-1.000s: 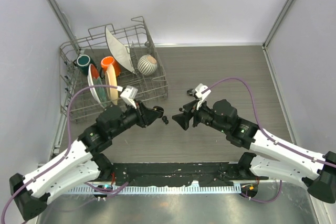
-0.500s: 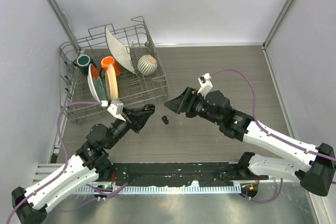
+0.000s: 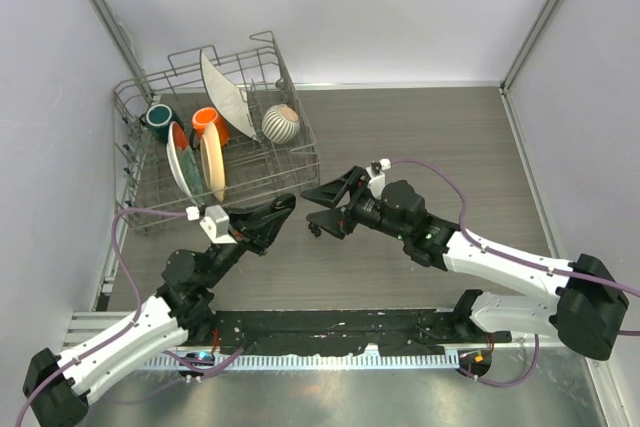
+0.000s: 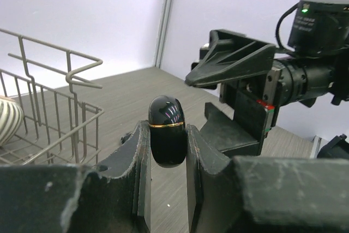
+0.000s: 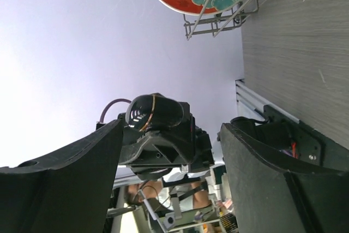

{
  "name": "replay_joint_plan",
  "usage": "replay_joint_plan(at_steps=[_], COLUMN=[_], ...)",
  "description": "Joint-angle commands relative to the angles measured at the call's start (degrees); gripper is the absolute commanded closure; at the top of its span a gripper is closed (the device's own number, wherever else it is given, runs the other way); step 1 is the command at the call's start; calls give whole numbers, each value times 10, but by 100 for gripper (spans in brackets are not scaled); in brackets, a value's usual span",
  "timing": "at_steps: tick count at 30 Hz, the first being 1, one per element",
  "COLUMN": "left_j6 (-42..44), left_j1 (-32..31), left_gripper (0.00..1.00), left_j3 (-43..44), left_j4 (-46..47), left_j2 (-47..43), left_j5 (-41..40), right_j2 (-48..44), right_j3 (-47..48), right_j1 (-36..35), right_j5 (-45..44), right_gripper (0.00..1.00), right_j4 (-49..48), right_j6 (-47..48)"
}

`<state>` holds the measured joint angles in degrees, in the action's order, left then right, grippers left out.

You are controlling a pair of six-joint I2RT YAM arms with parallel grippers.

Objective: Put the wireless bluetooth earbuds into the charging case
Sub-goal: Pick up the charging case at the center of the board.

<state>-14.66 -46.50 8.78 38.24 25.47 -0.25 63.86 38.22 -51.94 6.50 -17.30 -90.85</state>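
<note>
My left gripper (image 3: 281, 208) is shut on the charging case (image 4: 167, 135), a glossy black pebble with a thin gold seam, closed and pinched upright between the fingers (image 4: 136, 162). My right gripper (image 3: 318, 209) stands open directly opposite it, fingertips a short way from the case. In the right wrist view the case (image 5: 155, 114) shows between the wide-apart fingers (image 5: 71, 167), still apart from them. The wireless bluetooth earbuds (image 3: 314, 231) are a small dark blob on the table just below the right fingertips, partly hidden.
A wire dish rack (image 3: 300, 162) stands at the back left, holding plates, an orange mug (image 3: 207, 122), a teal mug (image 3: 160, 117) and a striped bowl (image 3: 281, 123). Its corner (image 4: 82, 75) lies just behind my left gripper. Grey walls enclose the table.
The left gripper has turned while it keeps the case raised at the same spot. The right gripper has turned and come left, now facing the case.
</note>
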Motion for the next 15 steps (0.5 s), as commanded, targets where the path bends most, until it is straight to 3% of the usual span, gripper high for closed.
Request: replay_joint_plan(at_steps=[1,10,15], left_j6=[13,13,11], left_j1=[-1,-1,-1], left_gripper=[100,100,100], left_j3=[5,6,7], left_j4=[80,85,96], left_j2=[15,35,46], left_j5=[22,28,35], right_j2=[19,54,78], right_j3=[11,31,34], right_j1=[1,0,1], right_j5=[37,62,77], right_gripper=[23,25,32], right_j4=[-77,-99,-119], right_j6=[-62,-83,-99])
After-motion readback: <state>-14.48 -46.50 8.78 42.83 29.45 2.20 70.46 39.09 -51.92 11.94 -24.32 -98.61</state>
